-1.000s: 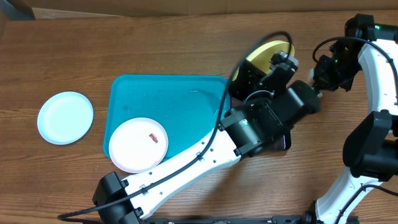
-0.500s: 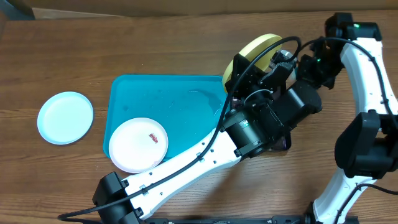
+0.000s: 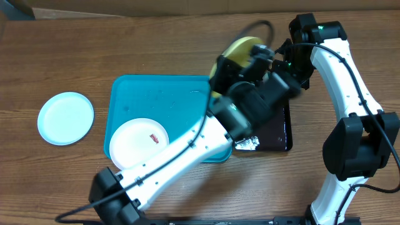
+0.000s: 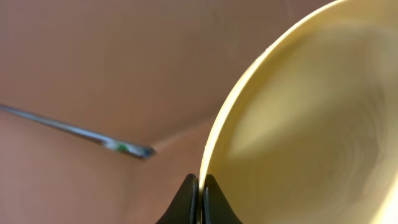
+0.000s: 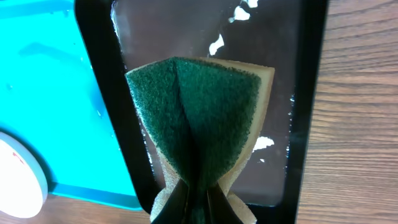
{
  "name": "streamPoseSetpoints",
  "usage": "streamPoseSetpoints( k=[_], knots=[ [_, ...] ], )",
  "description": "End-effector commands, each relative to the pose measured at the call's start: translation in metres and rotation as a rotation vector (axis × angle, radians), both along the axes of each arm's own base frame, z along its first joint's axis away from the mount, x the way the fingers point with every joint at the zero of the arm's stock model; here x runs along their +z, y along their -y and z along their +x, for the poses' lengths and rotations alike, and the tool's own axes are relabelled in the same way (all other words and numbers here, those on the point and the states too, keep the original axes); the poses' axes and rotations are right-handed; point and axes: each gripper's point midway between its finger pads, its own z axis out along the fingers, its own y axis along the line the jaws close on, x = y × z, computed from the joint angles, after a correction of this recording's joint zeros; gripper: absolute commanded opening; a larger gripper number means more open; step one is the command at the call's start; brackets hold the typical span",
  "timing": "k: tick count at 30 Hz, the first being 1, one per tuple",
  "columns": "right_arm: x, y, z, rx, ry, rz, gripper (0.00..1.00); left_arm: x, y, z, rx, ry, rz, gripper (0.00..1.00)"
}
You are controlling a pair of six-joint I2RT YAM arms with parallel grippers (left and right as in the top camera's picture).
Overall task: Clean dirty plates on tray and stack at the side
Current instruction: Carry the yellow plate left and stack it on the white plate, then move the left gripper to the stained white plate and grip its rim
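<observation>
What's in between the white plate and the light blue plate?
Just bare table and the rim of the tray. The overhead view shows it.

Yellow-green plate [image 3: 239, 47] tilted aloft; red-smeared white plate [image 3: 139, 145] at near-left corner of turquoise tray [image 3: 162, 100]; cyan plate [image 3: 65, 118] apart, left

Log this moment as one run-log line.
left gripper: shut on yellow-green plate | right gripper: shut on green sponge, over black tray | white plate: smeared, on turquoise tray | pale cyan plate: on table

The left hand [image 4: 200, 183] has swung the yellow-green plate [image 3: 238, 47] leftward, and the right hand [image 5: 196, 190] with its sponge [image 5: 196, 106] has followed.
</observation>
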Motion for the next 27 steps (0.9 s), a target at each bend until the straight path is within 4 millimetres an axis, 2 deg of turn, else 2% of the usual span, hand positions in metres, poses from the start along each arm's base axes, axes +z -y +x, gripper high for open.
streamPoseSetpoints(
  k=[1,6,8,11,14,17,21,24,27],
  knots=[
    [0.007,0.005,0.002,-0.006,0.027,-0.013,0.04,-0.033,-0.028,0.019,0.066,-0.151,-0.330,0.04],
    [0.007,0.005,0.005,-0.006,0.039,-0.011,0.04,-0.084,-0.088,0.035,0.196,-0.440,-0.616,0.04],
    [0.007,0.005,0.005,-0.006,0.041,-0.011,0.04,-0.095,-0.116,0.039,0.241,-0.526,-0.730,0.04],
    [0.007,0.005,0.005,-0.006,0.041,-0.011,0.04,-0.106,-0.170,0.041,0.343,-0.615,-0.916,0.04],
    [0.007,0.005,0.005,-0.006,0.042,-0.011,0.04,-0.111,-0.236,0.035,0.479,-0.632,-1.082,0.04],
    [0.007,0.005,0.005,-0.006,0.042,-0.011,0.04,-0.115,-0.303,0.022,0.628,-0.593,-1.213,0.04],
    [0.007,0.005,0.006,-0.006,0.045,-0.010,0.04,-0.123,-0.392,-0.011,0.834,-0.490,-1.318,0.04],
    [0.007,0.005,0.006,-0.006,0.046,-0.010,0.04,-0.138,-0.448,-0.043,1.014,-0.399,-1.366,0.04],
    [0.007,0.005,0.007,-0.006,0.049,-0.010,0.04,-0.160,-0.485,-0.074,1.166,-0.327,-1.405,0.04]
  ],
)
